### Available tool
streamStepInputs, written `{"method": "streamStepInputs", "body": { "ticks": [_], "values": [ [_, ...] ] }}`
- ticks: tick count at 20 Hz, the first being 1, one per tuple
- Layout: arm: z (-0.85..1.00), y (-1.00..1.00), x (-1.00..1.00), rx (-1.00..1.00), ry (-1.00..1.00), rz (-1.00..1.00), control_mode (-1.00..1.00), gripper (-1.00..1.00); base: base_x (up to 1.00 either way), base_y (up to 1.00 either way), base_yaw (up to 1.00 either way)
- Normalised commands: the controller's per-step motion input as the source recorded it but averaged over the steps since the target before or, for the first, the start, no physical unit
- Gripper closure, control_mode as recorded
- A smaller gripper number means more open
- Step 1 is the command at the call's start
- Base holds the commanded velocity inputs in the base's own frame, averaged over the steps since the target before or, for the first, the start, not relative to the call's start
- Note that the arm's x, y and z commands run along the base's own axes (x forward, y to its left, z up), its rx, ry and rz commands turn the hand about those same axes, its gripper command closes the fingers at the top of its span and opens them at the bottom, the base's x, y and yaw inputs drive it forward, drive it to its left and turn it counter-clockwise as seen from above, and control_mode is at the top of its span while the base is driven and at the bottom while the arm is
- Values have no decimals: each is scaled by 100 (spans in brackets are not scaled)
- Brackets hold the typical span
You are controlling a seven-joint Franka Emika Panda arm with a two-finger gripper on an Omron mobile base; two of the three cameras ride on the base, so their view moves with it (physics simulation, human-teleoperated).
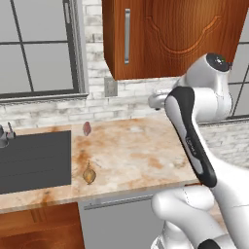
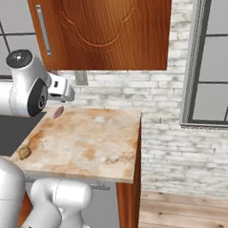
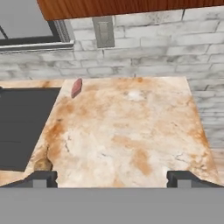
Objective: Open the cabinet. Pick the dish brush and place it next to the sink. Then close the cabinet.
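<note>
Cabinet (image 1: 180,34), reddish-brown with a carved curved line, hung closed on the white brick wall (image 1: 121,95) above the counter (image 1: 131,151); its upper part was cut off by the top edge in both base views, and the hand view caught no more than a strip of its underside. The vertical silver bar handle (image 1: 127,36) stood near the door's left edge. The dish brush could not be made out anywhere, the shut door hiding the cabinet's interior.

The beige marble counter ran beneath the cabinet, its right end stopping short of a second window (image 2: 213,57). The sink (image 1: 34,160), a dark grey basin, was recessed into the counter's left part and was cropped by the left edge of the left base view; a small silver faucet (image 1: 6,133) stood at its back corner, half cut off. The robot's own arm covered part of the sink in the right base view.

A grey wall outlet (image 1: 111,87) sat just below the cabinet's lower left corner.

The gripper (image 3: 112,179) hovered above the counter's near edge with its jaws spread wide and nothing between them (the two dark fingertips (image 3: 41,178) showed at the bottom of the hand view, well apart).

A yellowish-brown lump (image 1: 89,175) lay near the sink's front right corner; a small pinkish lump (image 1: 87,128) lay near its back right corner, too small to identify.
</note>
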Motion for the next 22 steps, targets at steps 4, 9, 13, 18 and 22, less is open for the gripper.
{"method": "streamStepInputs", "body": {
  "ticks": [4, 9, 13, 18, 22],
  "values": [
    [41, 0, -86, 1, -7, 0, -100, -100, 0, 0, 0],
    [47, 0, -43, -2, 0, 0, -100, -100, 0, 0, 0],
    [46, 0, -11, -8, 0, -4, -100, -100, 0, 0, 0],
    [54, 4, 0, -3, -4, -3, -100, -100, 0, 0, 0],
    [19, 10, 0, 0, -19, -1, -100, -100, 0, 0, 0]
  ]
}}
